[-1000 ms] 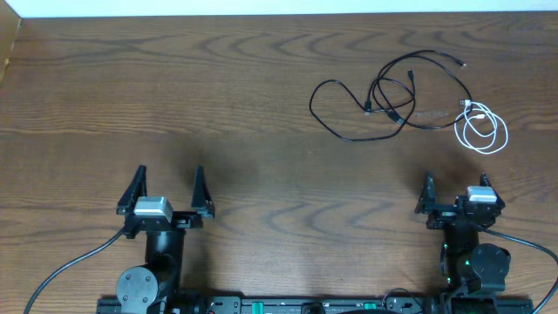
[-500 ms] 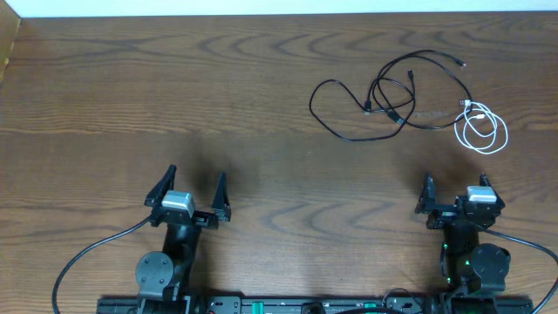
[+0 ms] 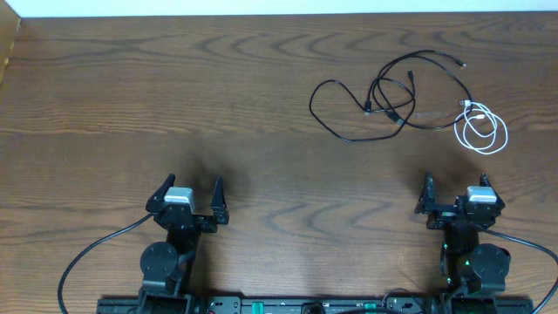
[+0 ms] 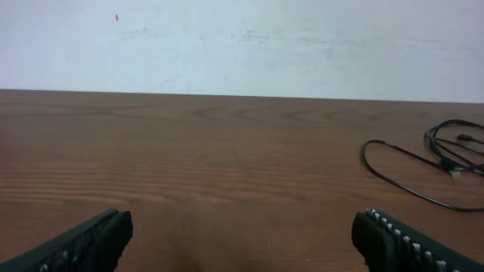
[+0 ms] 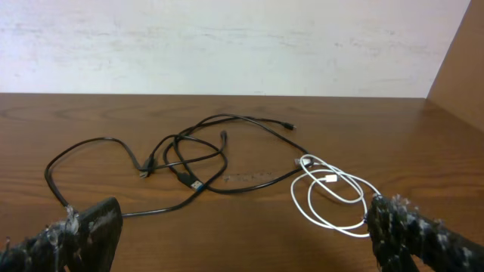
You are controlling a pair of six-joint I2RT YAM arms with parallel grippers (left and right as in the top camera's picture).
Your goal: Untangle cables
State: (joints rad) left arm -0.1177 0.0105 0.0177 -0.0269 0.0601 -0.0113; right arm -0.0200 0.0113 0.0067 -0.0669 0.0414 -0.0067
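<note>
The cables lie in a loose tangle at the far right of the wooden table [image 3: 174, 87]. Two black cables [image 3: 397, 116] loop over each other, and a coiled white cable [image 3: 467, 106] touches their right end. My left gripper [image 3: 192, 185] stands open near the front edge, well to the left of them, with nothing between its fingers. The right gripper [image 3: 455, 183] is open too, just in front of the white coil. The right wrist view shows the black cables [image 5: 189, 181] and the white coil [image 5: 330, 179] ahead of the right gripper [image 5: 242, 230]. The left wrist view shows a black loop [image 4: 364, 153] beyond the left gripper [image 4: 242, 234].
A pale wall [image 5: 227, 45] runs along the table's far edge. A wooden side panel [image 5: 461, 68] stands at the right end of the table. Thin dark wires [image 3: 87, 257] trail from both grippers out to the sides.
The left arm has swung to the right along the front of the table, its gripper staying open. The right arm and the cables have not moved.
</note>
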